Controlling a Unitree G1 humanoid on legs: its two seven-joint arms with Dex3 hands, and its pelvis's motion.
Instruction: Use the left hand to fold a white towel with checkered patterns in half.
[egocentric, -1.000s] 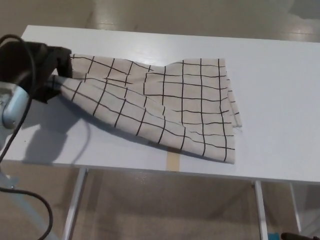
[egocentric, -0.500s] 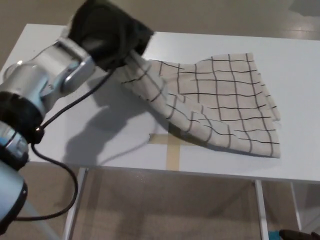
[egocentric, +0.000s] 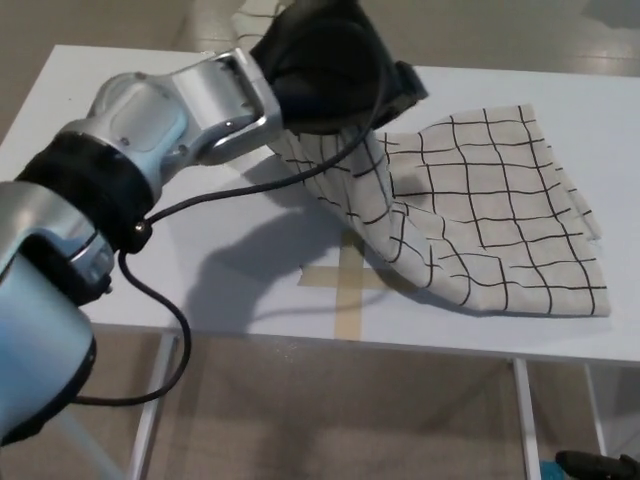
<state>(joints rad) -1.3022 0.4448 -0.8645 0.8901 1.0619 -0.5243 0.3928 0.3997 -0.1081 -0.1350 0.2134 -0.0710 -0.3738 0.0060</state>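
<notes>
1. Left hand (egocentric: 330, 65) clamped on the left edge of the towel (egocentric: 480, 210), lifted clear of the counter (egocentric: 200, 270) so the held half can swing over the other half.
2. Right half of towel lying flat on the right part of the counter, serving as anchor for the fold; lifted part draped down from the hand in a slanted sheet, a bit of cloth showing above the hand too.
3. Tape cross (egocentric: 345, 285) on the counter near the front edge, laid bare beside the hanging fold; likely a placement mark.
4. Arm reaching in from the left, forearm angled up and to the right, hand over the middle of the counter near its far edge, fingers wrapped around bunched cloth.
5. Fold judged about midway: edge raised, not yet laid down.
6. Right hand just showing at the bottom right corner.
</notes>
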